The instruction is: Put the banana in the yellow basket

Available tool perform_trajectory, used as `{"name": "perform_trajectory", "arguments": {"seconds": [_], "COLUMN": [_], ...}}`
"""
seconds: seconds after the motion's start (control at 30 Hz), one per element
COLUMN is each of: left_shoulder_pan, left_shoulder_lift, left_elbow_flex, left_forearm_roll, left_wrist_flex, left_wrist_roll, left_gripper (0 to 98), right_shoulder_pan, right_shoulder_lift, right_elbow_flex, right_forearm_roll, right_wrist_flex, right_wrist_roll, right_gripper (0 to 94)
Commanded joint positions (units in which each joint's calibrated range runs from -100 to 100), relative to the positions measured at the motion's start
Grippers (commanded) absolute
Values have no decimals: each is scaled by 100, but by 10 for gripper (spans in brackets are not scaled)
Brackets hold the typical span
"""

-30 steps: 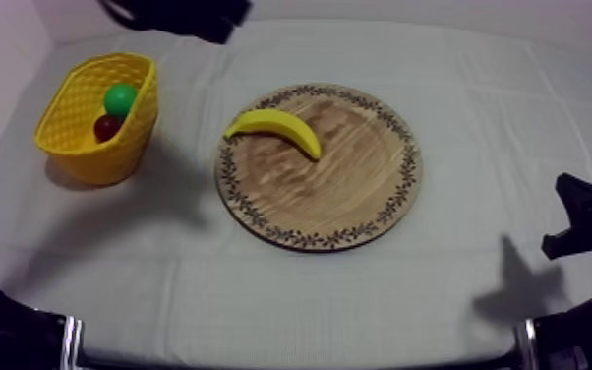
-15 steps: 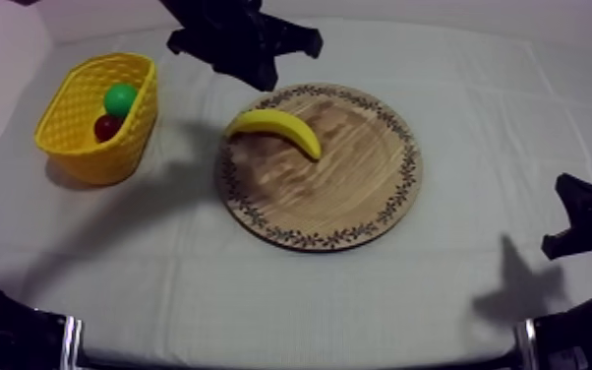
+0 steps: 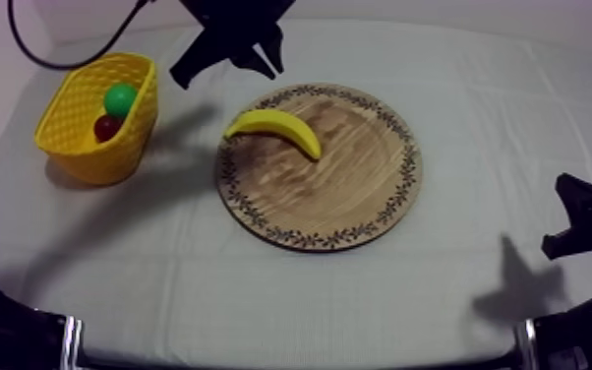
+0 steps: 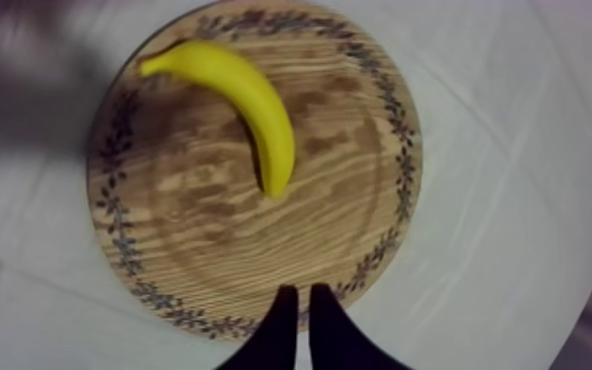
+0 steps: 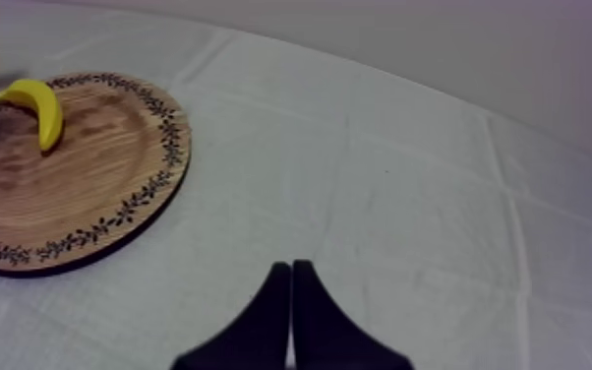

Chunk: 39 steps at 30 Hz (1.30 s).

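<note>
While the yellow basket [image 3: 93,148] stands at the 9 o'clock side of the desk [image 3: 261,295], well apart from the round wooden board [image 3: 339,187], it holds a green round fruit [image 3: 120,99] and a small red fruit [image 3: 107,128], the red one touching the green one at its 7 o'clock. My left arm comes in from the far left, and the left claw [image 4: 302,295] hangs above the cloth at about the board's 11 o'clock, between basket and board. In the left wrist view its two black fingers lie narrow, almost together with only a thin sliver between them, gripping nothing, and their tips show against the board's patterned rim. The banana [image 3: 275,128] lies flat on the board in its 10 to 11 o'clock part. One end reaches the rim at 10 o'clock and the other curves in toward the middle. Nothing touches it, and it is apart from the left claw. At the desk's 4 o'clock edge rests the right claw [image 5: 291,271], fingers pressed together in a narrow wedge, empty, over bare cloth and well apart from the board.
</note>
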Motion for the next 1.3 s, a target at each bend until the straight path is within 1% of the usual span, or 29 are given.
{"name": "perform_trajectory", "arguments": {"seconds": [0.0,0.1,0.27,0.43,0.53,0.63,0.77,0.93,1.17,1.27], "left_shoulder_pan": [-45,-118,-161,-170,-188,-238,-290,-308,-341,-371], "left_shoulder_lift": [27,104,256,371,415,486,656,1065,1832,2096], "left_elbow_flex": [-32,-81,-237,-398,-476,-529,-518,-434,-507,-579], "left_forearm_roll": [33,86,119,168,275,438,582,693,904,956], "left_wrist_flex": [65,113,140,158,160,159,37,-46,-211,-236], "left_wrist_roll": [726,775,789,794,714,678,722,771,626,586], "left_gripper": [68,157,406,585,699,777,814,812,805,805], "right_shoulder_pan": [-1,-1,-1,-1,-1,-1,-1,-1,-1,-1], "right_shoulder_lift": [0,0,0,0,0,0,0,0,0,0], "right_elbow_flex": [5,5,5,5,5,5,5,5,5,5], "right_forearm_roll": [-2,-2,-2,-2,-2,-2,-2,-2,-2,-2], "right_wrist_flex": [-3,-3,-3,-3,-3,-3,-3,-3,-3,-3], "right_wrist_roll": [-1,-1,-1,-1,-1,-1,-3,-2,-1,3], "right_gripper": [2,2,2,2,2,2,2,2,2,2]}}
